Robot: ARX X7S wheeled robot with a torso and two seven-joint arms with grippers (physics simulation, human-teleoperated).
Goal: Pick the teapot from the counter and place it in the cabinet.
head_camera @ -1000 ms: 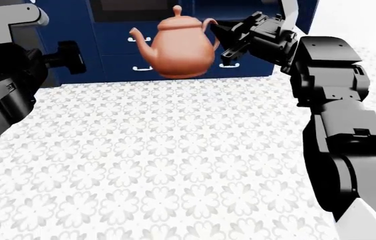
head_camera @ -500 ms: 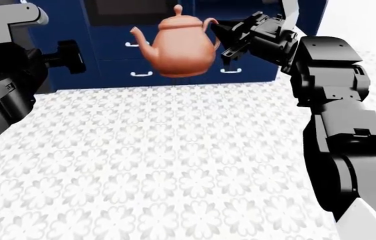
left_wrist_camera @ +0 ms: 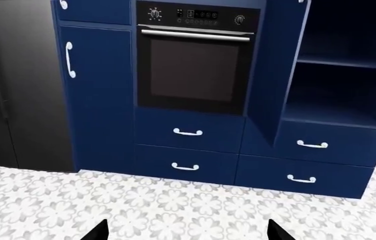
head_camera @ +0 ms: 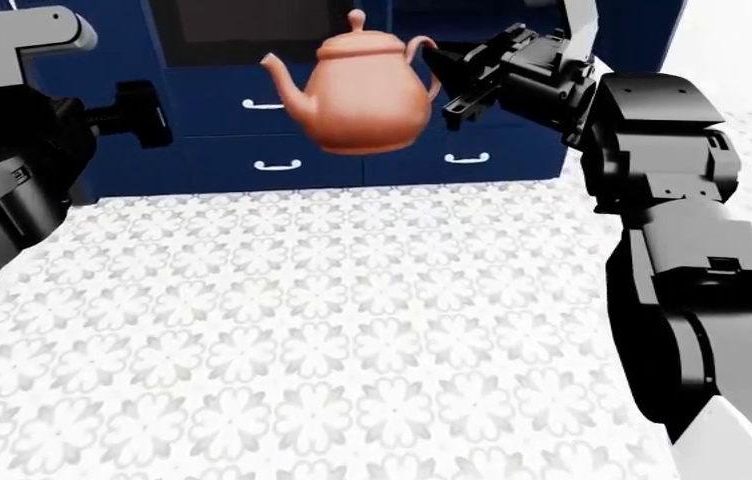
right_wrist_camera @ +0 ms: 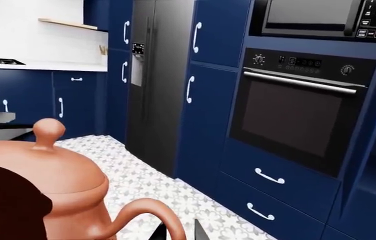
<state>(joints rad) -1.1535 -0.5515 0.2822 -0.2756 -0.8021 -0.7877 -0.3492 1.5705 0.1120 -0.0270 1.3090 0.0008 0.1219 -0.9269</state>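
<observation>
Carrying: I've got the teapot (head_camera: 360,92) up in the air, right gripper (head_camera: 446,78) pinched on its looped handle, nothing under it but the floral floor (head_camera: 323,330).
Key relation: cabinet (left_wrist_camera: 348,65) shelves sit ahead, off to the right of the oven (left_wrist_camera: 198,60); the pot hangs in front of the drawers (head_camera: 349,135), so I reckon it needs to go forward and rightward.
Long axis: spout points toward my left arm, handle toward the right one.
Left gripper (left_wrist_camera: 186,232): only two finger tips show, spread wide, holding nothing.
In the way: the upright panel between oven and shelves looks like the thing to clip, I'd guess.
Counter: in view at the upper left of the right wrist camera.
</observation>
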